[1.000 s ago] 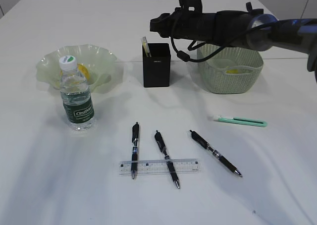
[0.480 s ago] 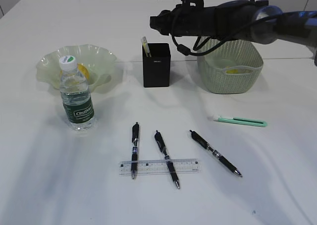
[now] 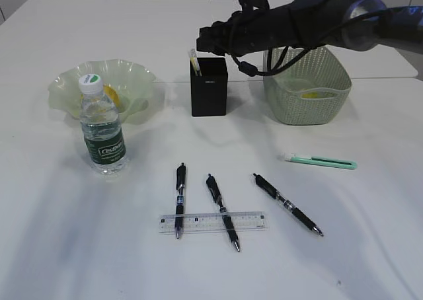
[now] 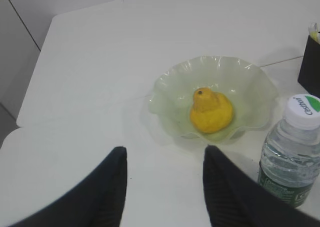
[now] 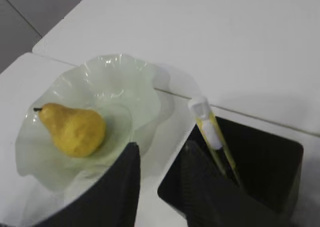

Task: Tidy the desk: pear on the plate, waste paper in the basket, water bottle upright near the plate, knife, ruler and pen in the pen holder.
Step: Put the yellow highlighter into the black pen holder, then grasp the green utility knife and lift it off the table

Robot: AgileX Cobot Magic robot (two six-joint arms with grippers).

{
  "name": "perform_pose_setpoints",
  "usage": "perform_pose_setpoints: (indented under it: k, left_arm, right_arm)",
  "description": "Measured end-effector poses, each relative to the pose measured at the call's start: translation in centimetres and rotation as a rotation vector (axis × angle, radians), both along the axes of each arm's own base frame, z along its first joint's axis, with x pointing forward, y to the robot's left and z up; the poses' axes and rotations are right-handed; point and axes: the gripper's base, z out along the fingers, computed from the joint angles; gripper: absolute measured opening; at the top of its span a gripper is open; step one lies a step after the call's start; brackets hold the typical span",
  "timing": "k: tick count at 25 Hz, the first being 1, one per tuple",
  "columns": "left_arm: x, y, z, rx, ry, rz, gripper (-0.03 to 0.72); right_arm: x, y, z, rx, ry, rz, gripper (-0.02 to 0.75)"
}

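Right arm moving level near the pen holder, a yellow knife left inside.

Exterior view: over the last second the right gripper (image 3: 206, 39) has moved level near the matte black square pen holder (image 3: 209, 86); three black pens (image 3: 180, 199), the clear plastic ruler (image 3: 213, 222) and a mint-green utility knife (image 3: 320, 160) lie on the white desk (image 3: 66, 234). Left wrist view: the left gripper (image 4: 165, 187) is half open, empty, short of the yellow pear (image 4: 210, 111) in the wavy green glass plate (image 4: 170, 84), the clear water bottle (image 4: 290, 152) upright beside it. Right wrist view: jaws narrowly parted, holding nothing.
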Motion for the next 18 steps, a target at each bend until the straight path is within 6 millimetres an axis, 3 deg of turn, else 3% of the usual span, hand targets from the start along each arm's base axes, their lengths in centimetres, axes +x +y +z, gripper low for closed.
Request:
perform_pose_setpoints:
  k: [7, 18]
  left_arm:
    - [0.0, 0.0, 0.0, 0.000, 0.000, 0.000, 0.349]
    - [0.0, 0.0, 0.0, 0.000, 0.000, 0.000, 0.349]
  right_arm:
    - [-0.3, -2.1, -0.2, -0.030, 0.095, 0.031, 0.217]
    - [-1.7, -2.7, 1.8, -0.133, 0.154, 0.096, 0.218]
